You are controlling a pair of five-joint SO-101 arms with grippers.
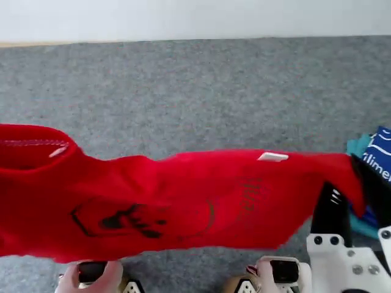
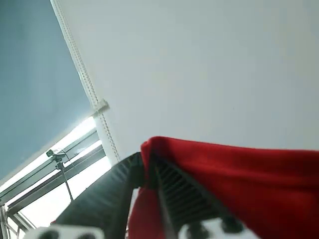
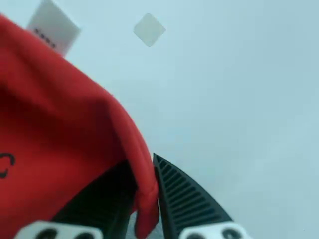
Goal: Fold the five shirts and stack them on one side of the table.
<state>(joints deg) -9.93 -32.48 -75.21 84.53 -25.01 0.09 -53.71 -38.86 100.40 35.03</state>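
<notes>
A red shirt with a dark print hangs stretched out in the air across the front of the grey table, its white label near the upper edge. My right gripper is shut on the shirt's right end, its black finger partly covered by cloth. In the right wrist view the gripper pinches a red hem, pointing roughly level. In the left wrist view my left gripper is shut on another red edge, pointing up toward the ceiling.
Blue and teal shirts lie in a pile at the table's right edge, just behind the right arm. The arm bases stand at the front edge. Bare grey table stretches behind the raised shirt.
</notes>
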